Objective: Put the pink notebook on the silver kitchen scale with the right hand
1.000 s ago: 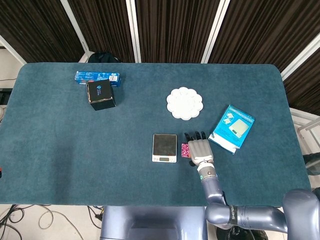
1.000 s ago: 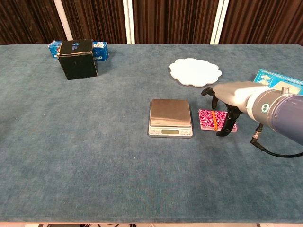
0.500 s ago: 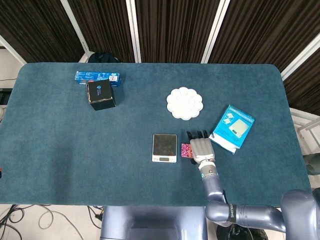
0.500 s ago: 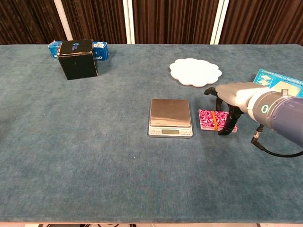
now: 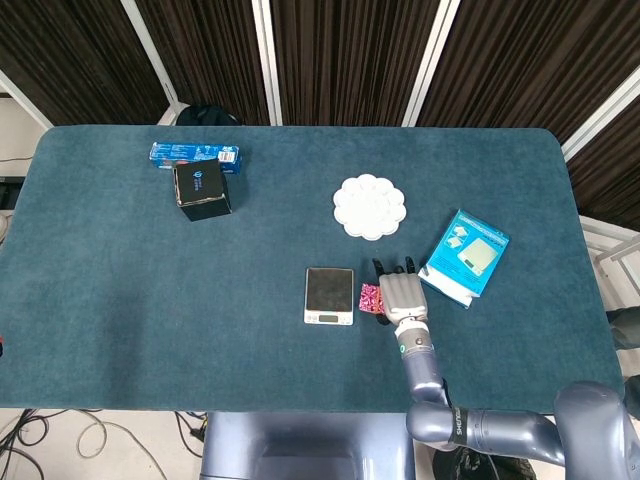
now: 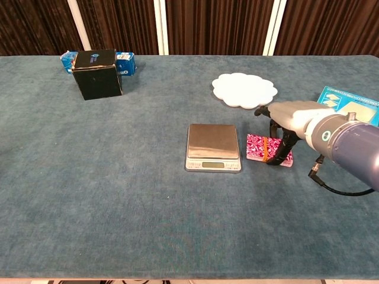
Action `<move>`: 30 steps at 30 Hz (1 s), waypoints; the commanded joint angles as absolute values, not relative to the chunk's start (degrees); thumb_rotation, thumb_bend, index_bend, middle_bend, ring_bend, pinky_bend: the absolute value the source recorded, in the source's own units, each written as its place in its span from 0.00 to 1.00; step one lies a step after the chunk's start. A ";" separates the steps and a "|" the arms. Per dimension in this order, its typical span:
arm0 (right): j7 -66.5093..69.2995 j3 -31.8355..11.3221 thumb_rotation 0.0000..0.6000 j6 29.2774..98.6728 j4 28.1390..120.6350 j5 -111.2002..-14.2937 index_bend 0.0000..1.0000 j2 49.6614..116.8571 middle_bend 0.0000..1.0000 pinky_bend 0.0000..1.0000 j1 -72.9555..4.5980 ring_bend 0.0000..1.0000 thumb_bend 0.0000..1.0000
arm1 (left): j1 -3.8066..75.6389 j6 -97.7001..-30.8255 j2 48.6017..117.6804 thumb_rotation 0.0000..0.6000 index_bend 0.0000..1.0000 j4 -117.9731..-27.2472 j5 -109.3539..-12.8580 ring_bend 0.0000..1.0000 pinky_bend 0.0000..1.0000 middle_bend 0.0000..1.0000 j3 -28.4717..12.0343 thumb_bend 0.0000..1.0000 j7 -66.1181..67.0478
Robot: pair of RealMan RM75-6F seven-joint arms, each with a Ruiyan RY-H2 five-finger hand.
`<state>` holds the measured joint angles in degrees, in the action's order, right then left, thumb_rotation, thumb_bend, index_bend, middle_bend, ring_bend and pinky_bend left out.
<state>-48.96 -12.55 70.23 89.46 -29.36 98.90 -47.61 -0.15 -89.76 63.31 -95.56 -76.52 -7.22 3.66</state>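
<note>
Head view: the small pink patterned notebook [image 5: 370,298] lies on the teal felt worktop [image 5: 120,280], just to the right of the flat silver kitchen scale [image 5: 329,295] and apart from it by a narrow strip of felt. The right hand [image 5: 400,294] sits over the notebook's right part, covering most of it; from above only the left edge of the cover shows, so whether the fingers have closed on it cannot be read here. The left hand is not in view. Chest view: the right hand [image 6: 283,127] arches over the notebook [image 6: 260,147], dark fingers [image 6: 286,145] reaching down at its right end and near edge, apparently in contact; the notebook's right side looks slightly raised, though I cannot tell if it is truly pinched or only being tipped. An orange band crosses the cover. Judgement: step in hand is securing the grasp. To do it well, get the thumb under the raised edge before lifting, keep the book level, carry it left only a short way, clear the scale's rim, and set it centred on the steel platform [image 6: 212,141], not over the display strip at the front.
</note>
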 commanded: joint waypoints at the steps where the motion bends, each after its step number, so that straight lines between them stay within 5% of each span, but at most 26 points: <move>1: -49.38 -12.95 1.00 70.39 90.93 -30.06 0.08 98.13 0.49 0.00 -47.92 0.22 0.35 | -0.15 -89.75 63.31 1.00 0.09 -95.62 -76.53 0.00 0.00 0.00 -7.21 0.67 3.65; 13: -54.72 -18.39 1.00 70.35 97.01 -27.71 0.08 97.50 0.50 0.00 -53.51 0.22 0.35 | -0.12 -89.62 63.29 1.00 0.09 -95.76 -76.58 0.00 0.00 0.00 -7.11 0.67 3.68; 30: -61.17 -23.05 1.00 71.68 93.34 -19.60 0.08 104.30 0.50 0.00 -62.40 0.22 0.35 | -0.24 -89.55 62.92 1.00 0.09 -95.68 -76.47 0.00 0.00 0.00 -7.15 0.67 2.90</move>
